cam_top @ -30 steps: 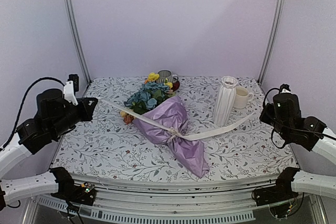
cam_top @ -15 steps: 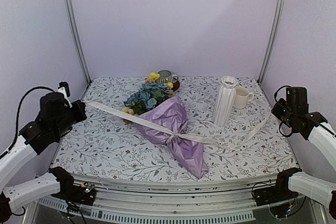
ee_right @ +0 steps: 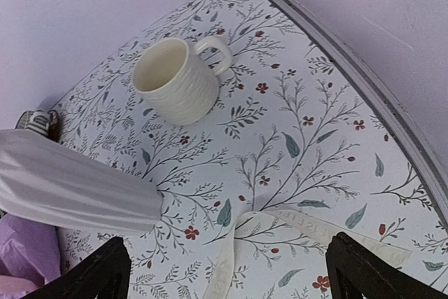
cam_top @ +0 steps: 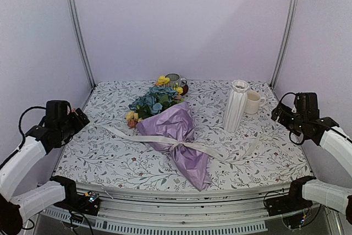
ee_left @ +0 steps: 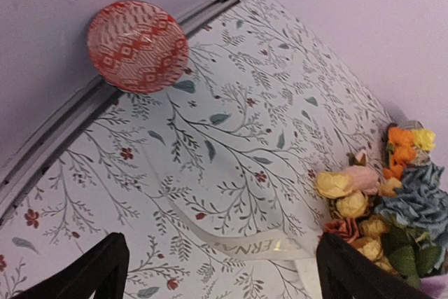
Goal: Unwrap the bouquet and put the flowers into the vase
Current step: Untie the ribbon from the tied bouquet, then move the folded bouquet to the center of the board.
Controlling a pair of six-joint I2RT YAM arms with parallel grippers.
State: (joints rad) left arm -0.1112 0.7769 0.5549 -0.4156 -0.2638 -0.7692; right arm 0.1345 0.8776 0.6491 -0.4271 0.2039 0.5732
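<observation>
The bouquet lies in the middle of the table, still wrapped in lilac paper and knotted with a cream ribbon. The flowers stick out at its far end. Both ribbon ends lie slack on the cloth. My left gripper is open at the left edge; the ribbon lies loose below its fingers. At the right edge my right gripper is open above the other ribbon end. The white ribbed vase stands upright to the right of the bouquet.
A cream mug stands just behind the vase. A striped cup sits at the back by the blooms. A red patterned bowl is at the table's left border. Metal frame posts rise at the back corners.
Both grippers were shut on the taut ribbon ends; both have opened and let go. The ribbon has dropped slack onto the table and the bouquet has shifted slightly.
</observation>
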